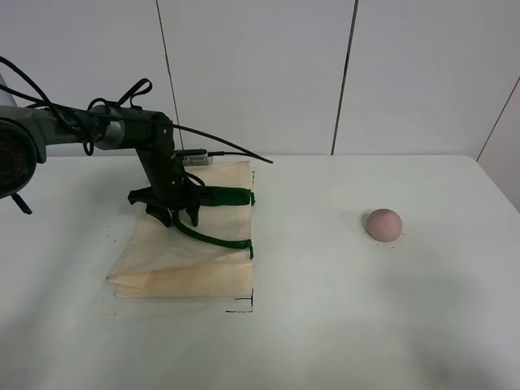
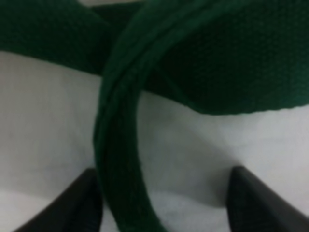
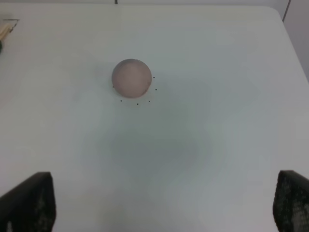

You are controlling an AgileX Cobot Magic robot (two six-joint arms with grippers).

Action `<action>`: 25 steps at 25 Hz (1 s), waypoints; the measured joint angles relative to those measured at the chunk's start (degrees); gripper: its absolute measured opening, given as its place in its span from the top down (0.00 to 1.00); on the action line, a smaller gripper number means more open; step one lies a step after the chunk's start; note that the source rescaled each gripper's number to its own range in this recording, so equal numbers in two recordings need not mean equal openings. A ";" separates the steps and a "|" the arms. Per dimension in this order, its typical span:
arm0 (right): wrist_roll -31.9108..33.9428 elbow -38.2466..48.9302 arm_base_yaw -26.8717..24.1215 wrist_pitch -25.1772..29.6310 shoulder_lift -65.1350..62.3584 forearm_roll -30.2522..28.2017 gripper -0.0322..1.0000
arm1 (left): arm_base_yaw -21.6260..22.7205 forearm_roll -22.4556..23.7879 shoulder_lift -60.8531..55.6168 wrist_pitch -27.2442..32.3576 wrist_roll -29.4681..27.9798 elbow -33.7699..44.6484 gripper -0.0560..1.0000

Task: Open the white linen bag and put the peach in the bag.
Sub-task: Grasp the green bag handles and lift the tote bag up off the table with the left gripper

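The white linen bag (image 1: 203,260) lies flat on the table, left of centre, with its dark green strap handles (image 1: 223,196) lying across its upper part. My left gripper (image 1: 171,215) points down onto the bag at the handles. In the left wrist view it (image 2: 166,203) is open, with a green strap (image 2: 120,145) running between its fingertips (image 2: 82,205) over the cream cloth. The peach (image 1: 383,224) sits alone on the table at the right. In the right wrist view the peach (image 3: 131,78) lies ahead of my open, empty right gripper (image 3: 159,203). The right arm is outside the exterior view.
A black corner mark (image 1: 244,307) is drawn on the table by the bag's near right corner. Small black dots (image 3: 137,103) ring the peach. The white wall rises behind the table's far edge (image 1: 366,155). A corner of the bag (image 3: 7,26) shows in the right wrist view.
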 joint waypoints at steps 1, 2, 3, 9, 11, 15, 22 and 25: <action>0.00 0.00 0.00 0.00 0.00 0.00 0.00 | 0.05 0.00 0.00 0.15 -0.07 -0.13 0.30; 0.00 0.00 0.00 0.00 0.00 0.00 0.00 | 0.05 0.00 0.01 0.32 -0.07 -0.28 0.38; 0.00 0.00 0.00 0.00 0.00 0.00 0.00 | 0.05 0.18 0.01 0.38 -0.12 -0.28 0.49; 0.00 0.00 0.00 0.00 0.00 0.00 0.00 | 0.23 0.56 -0.53 1.10 -0.43 -0.57 0.94; 0.00 0.00 0.00 0.00 0.00 0.00 0.00 | 0.28 0.50 -1.12 1.18 -0.43 -0.39 0.94; 0.00 0.00 0.00 0.00 0.00 0.00 0.00 | 0.28 0.29 -5.32 2.63 -0.43 -1.41 0.94; 0.00 0.00 0.00 0.00 0.00 0.00 0.00 | 0.21 0.03 -14.52 14.17 4.20 -14.21 0.94; 0.05 0.00 0.00 0.00 0.00 0.00 0.00 | 0.21 0.03 -15.73 20.96 6.91 -21.48 0.94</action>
